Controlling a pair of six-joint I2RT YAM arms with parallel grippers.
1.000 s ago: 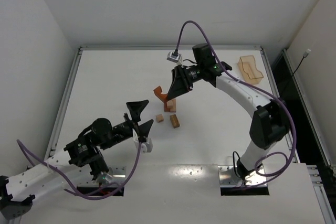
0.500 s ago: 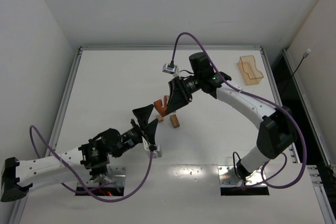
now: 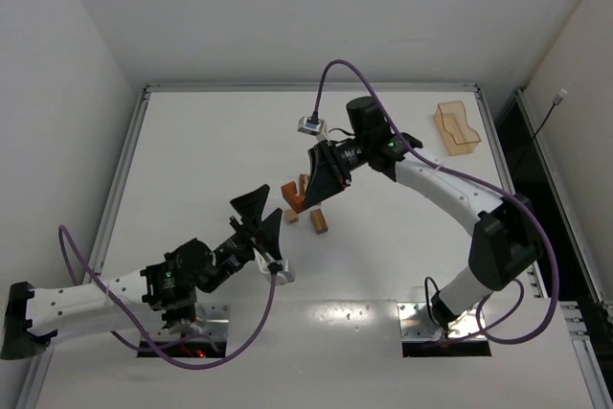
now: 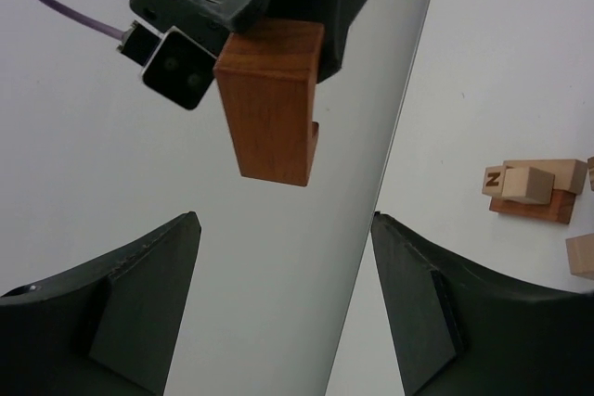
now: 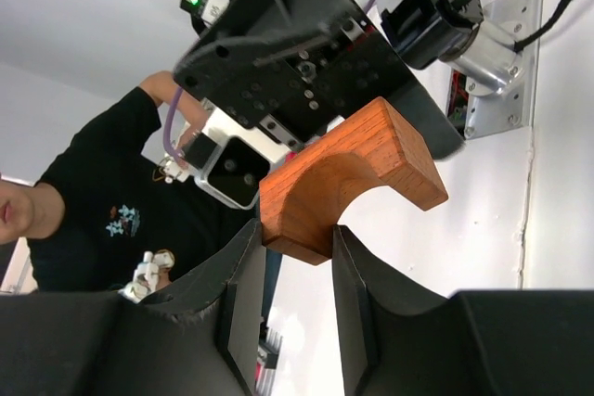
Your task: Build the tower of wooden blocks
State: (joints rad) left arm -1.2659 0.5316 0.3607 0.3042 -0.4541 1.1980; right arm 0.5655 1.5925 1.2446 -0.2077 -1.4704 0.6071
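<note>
R tool pinches reddish arch block (prob. airborne); L tool spread, empty, facing it.

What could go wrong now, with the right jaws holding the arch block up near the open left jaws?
1. The right jaws pinch the arch block by one end only, so a nudge could twist it loose.
2. The left jaws stand open close to it; moving in could knock it.
3. If dropped, it might scatter the loose blocks on the table nearby.

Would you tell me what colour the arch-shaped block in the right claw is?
The arch-shaped block is reddish-orange; right wrist view shows it best.
</note>
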